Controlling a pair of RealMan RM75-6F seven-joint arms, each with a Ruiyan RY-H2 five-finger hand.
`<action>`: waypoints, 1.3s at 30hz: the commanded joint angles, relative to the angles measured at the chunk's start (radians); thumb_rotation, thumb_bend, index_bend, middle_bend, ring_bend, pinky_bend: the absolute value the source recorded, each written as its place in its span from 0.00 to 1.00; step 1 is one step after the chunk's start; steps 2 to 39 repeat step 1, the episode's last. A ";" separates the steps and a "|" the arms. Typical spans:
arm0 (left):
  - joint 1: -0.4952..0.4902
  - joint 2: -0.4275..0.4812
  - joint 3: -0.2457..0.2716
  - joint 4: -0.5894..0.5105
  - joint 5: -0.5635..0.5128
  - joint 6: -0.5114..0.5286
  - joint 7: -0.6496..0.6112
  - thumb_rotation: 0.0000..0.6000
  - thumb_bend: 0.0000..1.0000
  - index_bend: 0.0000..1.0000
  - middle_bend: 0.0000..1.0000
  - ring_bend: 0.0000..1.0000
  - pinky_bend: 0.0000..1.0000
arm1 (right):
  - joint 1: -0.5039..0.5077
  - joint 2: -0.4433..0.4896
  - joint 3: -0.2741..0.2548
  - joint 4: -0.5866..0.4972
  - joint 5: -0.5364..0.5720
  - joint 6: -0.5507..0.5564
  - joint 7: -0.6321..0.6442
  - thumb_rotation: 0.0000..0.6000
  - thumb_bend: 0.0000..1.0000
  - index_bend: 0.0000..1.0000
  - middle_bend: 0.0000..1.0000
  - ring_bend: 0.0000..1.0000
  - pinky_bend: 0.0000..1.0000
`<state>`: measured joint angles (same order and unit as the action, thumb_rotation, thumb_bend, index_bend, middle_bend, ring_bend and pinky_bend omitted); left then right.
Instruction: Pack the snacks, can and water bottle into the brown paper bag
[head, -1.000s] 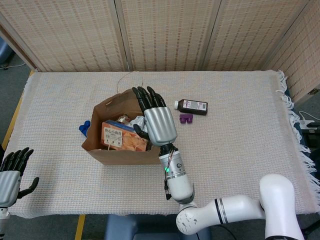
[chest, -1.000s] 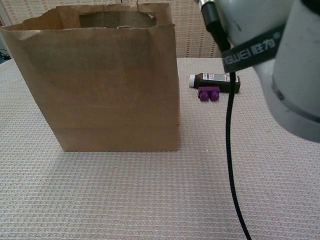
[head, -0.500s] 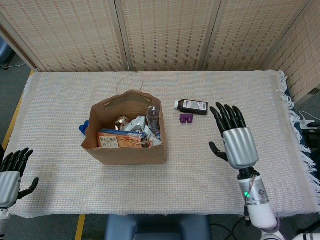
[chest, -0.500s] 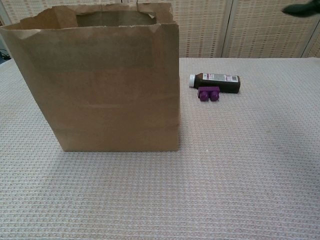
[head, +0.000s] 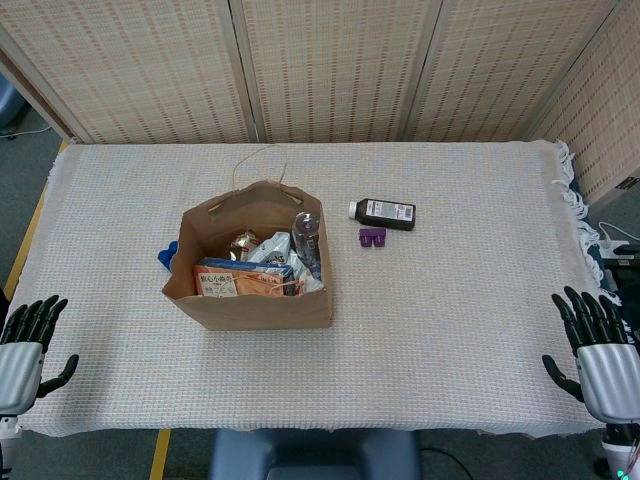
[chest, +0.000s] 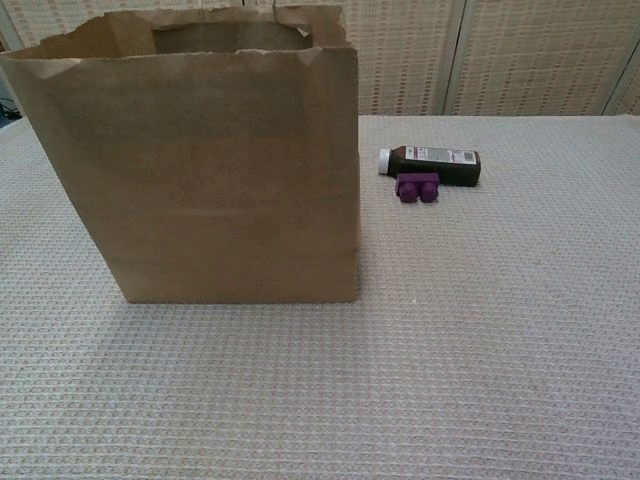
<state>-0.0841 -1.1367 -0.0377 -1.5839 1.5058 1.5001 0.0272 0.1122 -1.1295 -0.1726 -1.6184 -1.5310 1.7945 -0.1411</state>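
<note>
The brown paper bag (head: 250, 300) stands upright left of centre on the table (head: 450, 290), with the water bottle (head: 306, 238) and snack packets (head: 243, 279) inside. The left hand (head: 22, 352) and right hand (head: 600, 357) sit at the near corners, fingers spread, holding nothing.

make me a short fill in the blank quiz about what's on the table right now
1. The water bottle stands inside the brown paper ____.
2. The dark bottle beside the bag lies on its ____.
3. The small block next to that dark bottle is ____ in colour.
4. The left hand and the right hand both hold ____.

Missing words: bag; side; purple; nothing
</note>
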 joint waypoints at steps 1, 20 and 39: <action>-0.001 0.001 0.000 0.002 0.000 -0.002 -0.002 1.00 0.36 0.01 0.00 0.00 0.00 | -0.038 -0.032 0.024 0.050 -0.022 0.015 0.041 1.00 0.18 0.00 0.00 0.00 0.00; -0.001 0.001 0.000 0.002 0.000 -0.002 -0.002 1.00 0.36 0.01 0.00 0.00 0.00 | -0.038 -0.032 0.024 0.050 -0.022 0.015 0.041 1.00 0.18 0.00 0.00 0.00 0.00; -0.001 0.001 0.000 0.002 0.000 -0.002 -0.002 1.00 0.36 0.01 0.00 0.00 0.00 | -0.038 -0.032 0.024 0.050 -0.022 0.015 0.041 1.00 0.18 0.00 0.00 0.00 0.00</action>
